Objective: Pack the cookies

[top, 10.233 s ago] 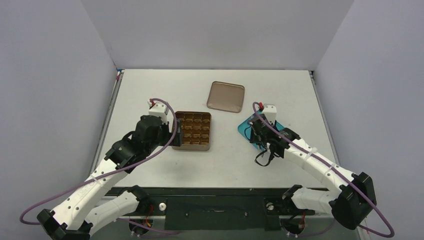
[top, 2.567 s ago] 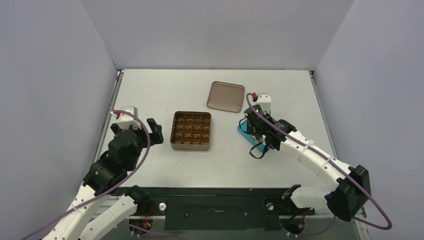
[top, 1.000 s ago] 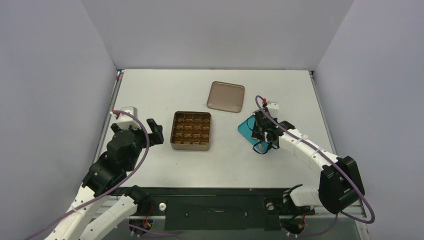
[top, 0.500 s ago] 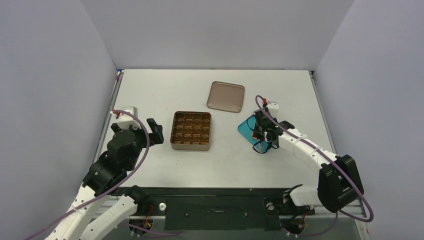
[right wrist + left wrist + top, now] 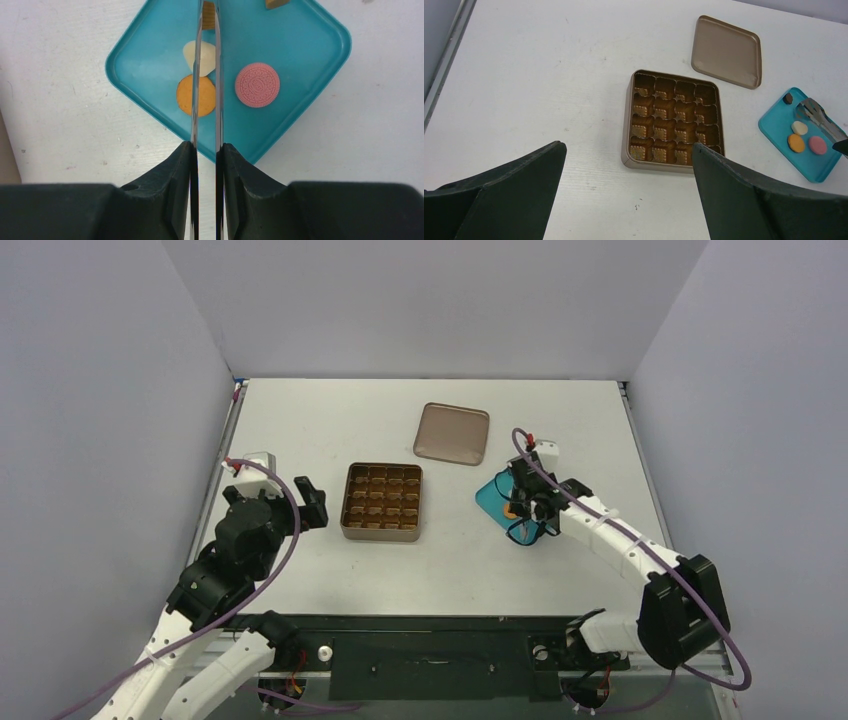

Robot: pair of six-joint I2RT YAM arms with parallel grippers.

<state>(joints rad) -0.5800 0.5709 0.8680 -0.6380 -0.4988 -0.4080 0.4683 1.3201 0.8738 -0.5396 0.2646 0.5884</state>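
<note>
In the last second the right tool (image 5: 206, 20) has shifted slightly over the plate (image 5: 310, 40), right of the tin (image 5: 659, 166), so the orange cookie (image 5: 184, 95) now shows beside it from above; its thin blades hang almost together above the orange cookie and the cream cookie (image 5: 208, 57), a tan bit (image 5: 208, 14) between them farther out, and I cannot tell whether they clamp it. The pink cookie (image 5: 257, 84) lies on the plate too and none of these shows in the tin, so packing looks barely begun. The left tool (image 5: 314, 503), wide apart and empty, stays parked left of the tin.
</note>
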